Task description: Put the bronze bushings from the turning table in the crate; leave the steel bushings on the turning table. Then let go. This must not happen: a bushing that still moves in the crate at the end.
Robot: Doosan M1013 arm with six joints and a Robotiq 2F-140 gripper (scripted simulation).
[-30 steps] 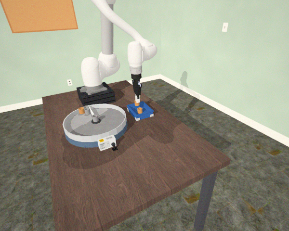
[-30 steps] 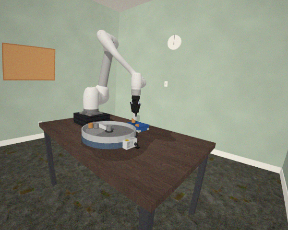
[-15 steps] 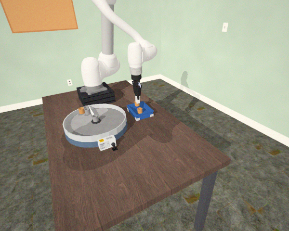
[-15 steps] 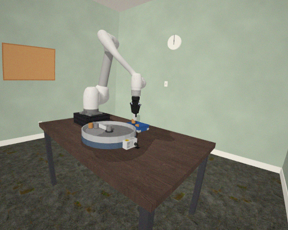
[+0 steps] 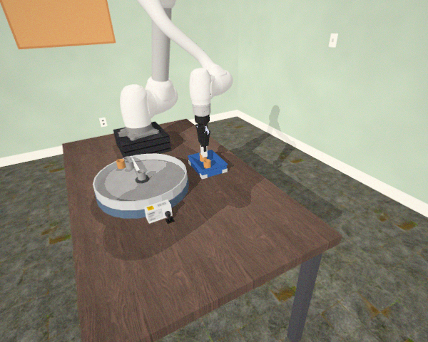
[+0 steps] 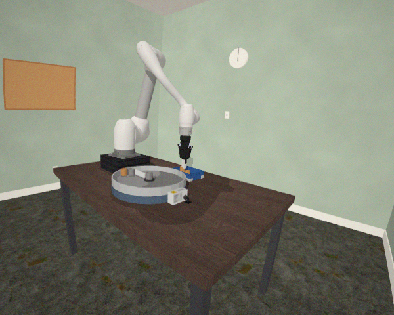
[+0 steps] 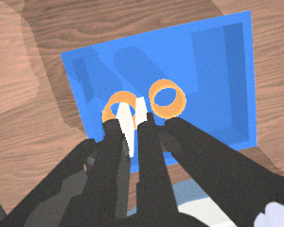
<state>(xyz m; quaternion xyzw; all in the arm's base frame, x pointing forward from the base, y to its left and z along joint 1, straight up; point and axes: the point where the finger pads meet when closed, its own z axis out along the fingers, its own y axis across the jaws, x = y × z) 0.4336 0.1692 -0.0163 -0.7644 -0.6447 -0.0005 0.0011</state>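
My gripper [image 5: 203, 149] [image 6: 182, 165] [image 7: 134, 112] is shut on the wall of a bronze bushing [image 5: 202, 157] [image 7: 115, 101] and holds it low inside the blue crate [image 5: 217, 166] [image 6: 197, 174] [image 7: 208, 66]. A second bronze bushing [image 5: 207, 163] [image 7: 168, 98] stands upright in the crate just beside it. On the grey turning table [image 5: 110, 185] [image 6: 136, 186] one bronze bushing [image 5: 120, 163] [image 6: 123, 171] stands near the back rim, with a steel bushing [image 5: 128, 162] [image 6: 131, 171] next to it. The grey hub [image 5: 142, 175] [image 6: 149, 176] stands at the table's centre.
A white bar [image 5: 135, 162] [image 6: 139, 172] lies across the turning table near the back. A small white control box [image 5: 157, 212] [image 6: 176, 195] with a black knob sits at the turning table's front. The arm's black base [image 5: 141, 141] stands behind on the wooden table [image 5: 207, 250].
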